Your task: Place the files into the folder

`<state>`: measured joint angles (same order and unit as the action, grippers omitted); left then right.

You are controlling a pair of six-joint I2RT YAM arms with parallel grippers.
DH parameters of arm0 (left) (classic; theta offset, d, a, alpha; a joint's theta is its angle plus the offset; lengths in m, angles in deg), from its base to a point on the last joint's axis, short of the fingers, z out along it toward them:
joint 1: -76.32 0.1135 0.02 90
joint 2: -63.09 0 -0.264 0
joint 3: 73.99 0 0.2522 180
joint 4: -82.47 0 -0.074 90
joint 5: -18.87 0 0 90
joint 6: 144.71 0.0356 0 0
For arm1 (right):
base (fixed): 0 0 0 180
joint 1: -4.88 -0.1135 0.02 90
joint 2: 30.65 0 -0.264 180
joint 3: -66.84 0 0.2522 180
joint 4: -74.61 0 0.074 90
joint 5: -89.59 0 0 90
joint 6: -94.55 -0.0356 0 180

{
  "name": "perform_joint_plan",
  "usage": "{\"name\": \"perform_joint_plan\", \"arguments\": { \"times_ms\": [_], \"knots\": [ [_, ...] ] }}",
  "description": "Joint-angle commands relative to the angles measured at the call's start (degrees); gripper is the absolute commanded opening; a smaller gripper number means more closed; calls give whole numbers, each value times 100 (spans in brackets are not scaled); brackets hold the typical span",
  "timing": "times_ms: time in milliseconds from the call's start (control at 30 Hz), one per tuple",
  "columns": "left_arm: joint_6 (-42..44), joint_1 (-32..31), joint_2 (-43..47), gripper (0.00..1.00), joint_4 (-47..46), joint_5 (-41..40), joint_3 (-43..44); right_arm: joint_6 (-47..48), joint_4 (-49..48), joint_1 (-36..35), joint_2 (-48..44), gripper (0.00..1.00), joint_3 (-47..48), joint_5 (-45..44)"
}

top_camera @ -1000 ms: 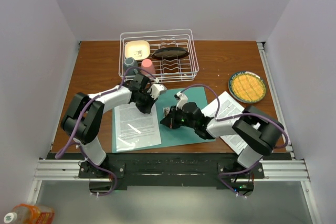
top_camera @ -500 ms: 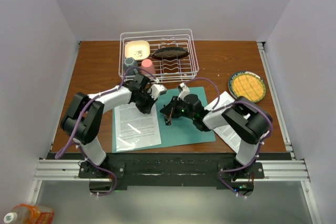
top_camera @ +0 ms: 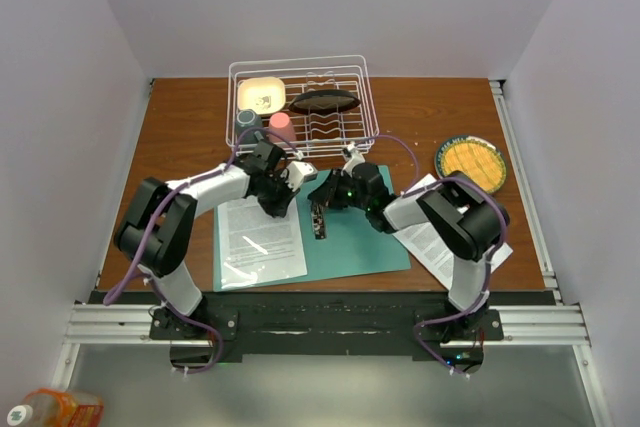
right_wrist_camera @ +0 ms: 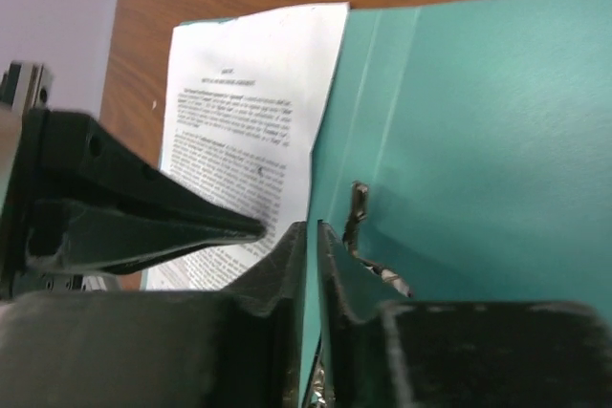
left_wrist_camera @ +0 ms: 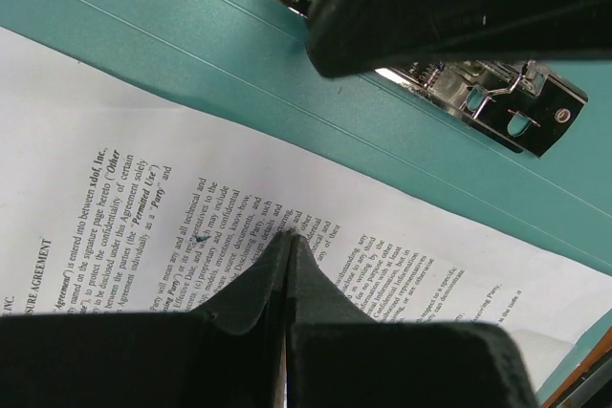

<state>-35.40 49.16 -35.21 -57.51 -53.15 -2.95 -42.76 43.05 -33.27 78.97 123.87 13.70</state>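
Observation:
The teal folder (top_camera: 362,239) lies open on the table. One printed sheet of the files (top_camera: 258,237) rests on its left half. My left gripper (top_camera: 281,203) is shut, its tips pressing down on that sheet (left_wrist_camera: 143,198) near the top. In the left wrist view the tips (left_wrist_camera: 290,236) touch the text. My right gripper (top_camera: 321,209) hovers over the spine by the metal clip (top_camera: 320,224). Its jaws (right_wrist_camera: 311,226) stand a narrow slit apart with nothing between them. The clip (right_wrist_camera: 356,222) sits just beside them. More sheets (top_camera: 438,255) lie under the right arm.
A white wire dish rack (top_camera: 352,137) with a bowl and cups stands just behind the folder. A plate with a yellow disc (top_camera: 471,165) sits at the right. Walls close in both sides of the table.
My right gripper has moved back along the folder's spine, and its jaws have parted slightly. The left arm has stayed put on the sheet.

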Motion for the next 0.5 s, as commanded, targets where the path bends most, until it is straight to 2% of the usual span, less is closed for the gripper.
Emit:
{"name": "perform_joint_plan", "arguments": {
  "times_ms": [0,67,100,167,200,267,300,467],
  "knots": [
    [161,0,303,2,37,31,29,484,1440,141,-1035,25,568,-82],
    [169,-9,364,2,81,13,116,854,2243,176,-1494,31,744,-346],
    [170,-9,373,2,107,22,161,968,2952,203,-1923,39,771,-713],
    [161,-9,426,2,168,30,275,1232,3632,238,-2295,44,815,-1145],
    [152,-9,435,3,195,30,319,1302,4279,238,-2496,46,815,-1634],
    [170,0,496,3,274,4,468,1321,4924,238,-2963,47,737,-2295],
    [187,0,531,4,300,-5,512,1269,5545,238,-3086,47,701,-2969],
    [257,0,566,4,652,39,1004,593,7121,247,-3509,46,333,-4450]
  ]
}}
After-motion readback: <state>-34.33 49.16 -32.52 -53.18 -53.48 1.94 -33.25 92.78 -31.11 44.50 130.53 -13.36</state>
